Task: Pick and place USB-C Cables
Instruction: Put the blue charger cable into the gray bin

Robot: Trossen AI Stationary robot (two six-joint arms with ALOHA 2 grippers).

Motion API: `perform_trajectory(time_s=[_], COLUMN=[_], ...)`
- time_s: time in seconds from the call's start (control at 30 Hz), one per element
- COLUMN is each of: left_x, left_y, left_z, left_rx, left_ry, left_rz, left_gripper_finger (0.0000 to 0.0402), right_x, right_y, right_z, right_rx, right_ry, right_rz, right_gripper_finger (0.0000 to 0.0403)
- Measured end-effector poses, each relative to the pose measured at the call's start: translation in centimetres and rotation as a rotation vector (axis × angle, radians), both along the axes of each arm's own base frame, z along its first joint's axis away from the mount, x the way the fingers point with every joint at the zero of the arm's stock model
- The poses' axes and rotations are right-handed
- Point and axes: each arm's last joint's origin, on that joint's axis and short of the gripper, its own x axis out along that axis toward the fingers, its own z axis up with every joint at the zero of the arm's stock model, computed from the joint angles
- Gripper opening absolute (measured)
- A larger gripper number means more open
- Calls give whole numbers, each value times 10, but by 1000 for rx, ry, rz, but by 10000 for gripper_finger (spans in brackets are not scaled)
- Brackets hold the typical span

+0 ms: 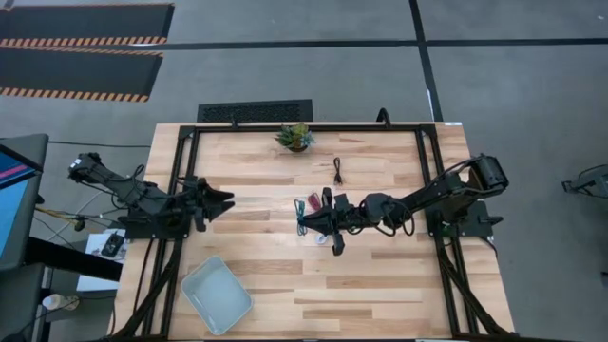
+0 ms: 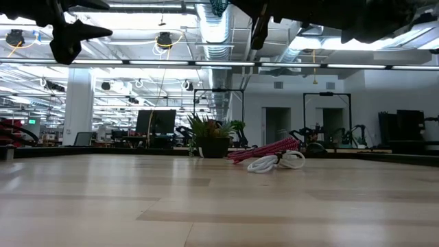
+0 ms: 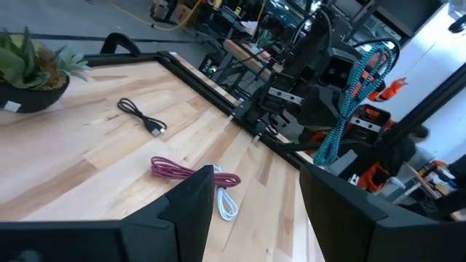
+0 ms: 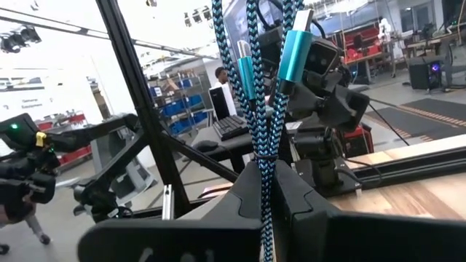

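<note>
Right end effector [image 4: 263,191] clamped on the teal cable [image 4: 256,94], lifted over the table [image 1: 380,285]
Red cable [image 3: 191,172] and white cable [image 3: 226,205] lie touching at frame centre of the left wrist view, black cable [image 1: 338,171] above them in the high view; left end effector [image 1: 224,201] waits at left, fingers apart

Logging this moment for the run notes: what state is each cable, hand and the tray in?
Teal cable: held up off the table, in the right hand.
Dark red cable: on table.
White cable: on table.
Black cable: on table.
Left hand: open, holding nothing.
Tray: holds no cables.
</note>
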Motion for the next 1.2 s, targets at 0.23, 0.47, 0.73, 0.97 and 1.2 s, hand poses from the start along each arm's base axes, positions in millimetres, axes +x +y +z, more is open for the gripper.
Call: perform_trajectory(time_s=[0.23,0.47,0.73,0.97,1.2], left_x=[0,0,0,0,1], left_y=[1,1,0,-2,-3], left_z=[0,0,0,0,1], left_rx=[2,-1,4,-4,15], left_ry=[-1,-2,0,5,5], left_rz=[19,19,7,-71,-115], left_gripper_finger=[193,193,193,193,193], right_x=[2,7,44,78,108], right_y=[-1,-8,-16,-19,-15], right_z=[-2,-8,-18,-24,-15], right_rx=[-58,-37,45,99,90], right_ry=[-19,-133,-128,-80,2], right_rz=[-14,12,91,114,110], right_gripper_finger=[13,13,13,13,13])
